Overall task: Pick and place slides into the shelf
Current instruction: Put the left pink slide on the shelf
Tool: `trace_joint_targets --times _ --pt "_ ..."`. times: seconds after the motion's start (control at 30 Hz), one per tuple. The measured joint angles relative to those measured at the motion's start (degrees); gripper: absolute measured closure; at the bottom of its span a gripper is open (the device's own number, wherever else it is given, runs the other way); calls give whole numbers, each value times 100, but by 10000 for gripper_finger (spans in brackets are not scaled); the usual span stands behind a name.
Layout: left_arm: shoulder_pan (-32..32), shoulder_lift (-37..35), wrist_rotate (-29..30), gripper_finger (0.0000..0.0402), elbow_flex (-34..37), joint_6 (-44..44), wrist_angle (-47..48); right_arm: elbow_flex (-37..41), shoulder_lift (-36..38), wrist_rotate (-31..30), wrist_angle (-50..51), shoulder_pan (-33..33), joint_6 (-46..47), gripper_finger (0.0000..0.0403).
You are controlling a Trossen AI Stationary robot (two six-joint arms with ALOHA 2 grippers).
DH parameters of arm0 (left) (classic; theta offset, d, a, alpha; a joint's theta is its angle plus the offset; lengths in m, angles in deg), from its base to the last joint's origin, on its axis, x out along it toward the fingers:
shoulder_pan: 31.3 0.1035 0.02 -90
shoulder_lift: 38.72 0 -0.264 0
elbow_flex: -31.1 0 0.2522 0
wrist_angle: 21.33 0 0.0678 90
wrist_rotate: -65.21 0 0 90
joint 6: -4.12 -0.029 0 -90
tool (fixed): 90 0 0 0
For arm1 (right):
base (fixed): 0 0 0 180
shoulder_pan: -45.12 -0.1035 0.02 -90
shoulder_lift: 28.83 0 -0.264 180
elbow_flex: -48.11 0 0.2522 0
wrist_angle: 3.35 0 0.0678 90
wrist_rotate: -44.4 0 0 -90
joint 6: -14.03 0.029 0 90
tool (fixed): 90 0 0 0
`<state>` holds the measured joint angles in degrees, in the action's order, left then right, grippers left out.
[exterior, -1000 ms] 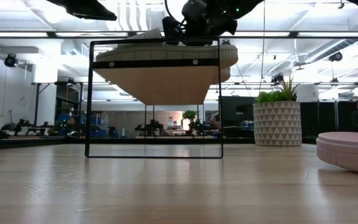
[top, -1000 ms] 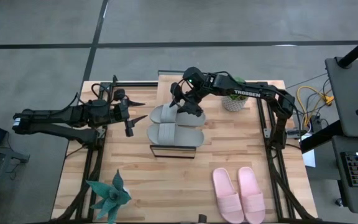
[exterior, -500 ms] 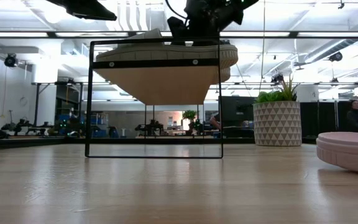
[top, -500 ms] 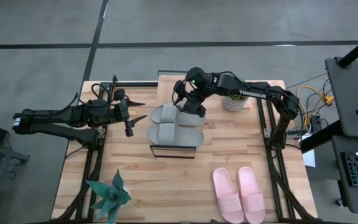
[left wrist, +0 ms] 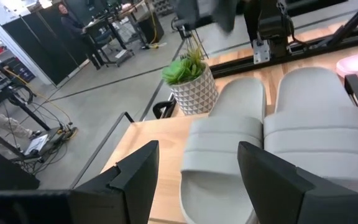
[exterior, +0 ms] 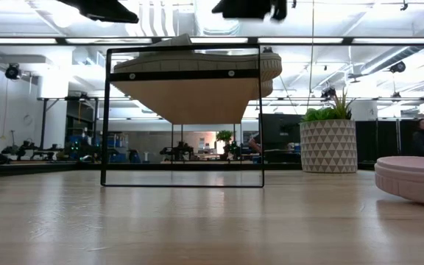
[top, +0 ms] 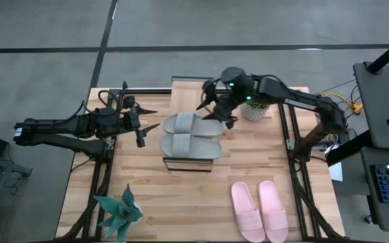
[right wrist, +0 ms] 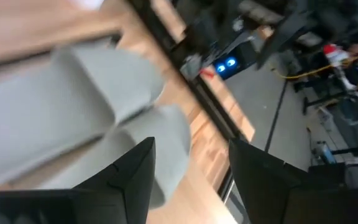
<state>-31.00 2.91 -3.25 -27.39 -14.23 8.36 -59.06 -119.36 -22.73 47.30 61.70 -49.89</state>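
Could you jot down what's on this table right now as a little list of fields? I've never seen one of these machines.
Grey slides: side by side on top of the shelf
Pink slides: on the table, near its front right corner
Right gripper: open, empty, above the grey slides' right end
Left gripper: open, empty, left of the shelf
Plants: potted plant at back, another front left

One camera looks straight down on the whole table. Another sits at tabletop level, facing the room. Both wrist cameras look closely at the grey slides, which every view shares.
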Motion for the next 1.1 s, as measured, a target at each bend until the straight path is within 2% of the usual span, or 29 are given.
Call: trace_joint_targets --times 0.27,0.4,0.6,0.73,0.97,1.1 --pt "0 148 -4 198 -22 305 -285 0 918 0 -472 -481 2638 209" --pt "0 250 -19 198 -19 554 -354 0 1298 -46 -646 -889 4301 209" --pt "0 399 -26 198 -20 752 -341 26 1694 -258 -557 -1691 5977 209" --pt "0 466 -26 198 -13 750 -337 32 1764 -1105 -316 -2435 6449 209" --pt "0 538 -28 198 -15 750 -343 26 1739 -3691 927 -3778 6927 209" --pt "0 583 -28 198 -15 750 -341 48 1620 -4633 1563 -4400 7524 209"
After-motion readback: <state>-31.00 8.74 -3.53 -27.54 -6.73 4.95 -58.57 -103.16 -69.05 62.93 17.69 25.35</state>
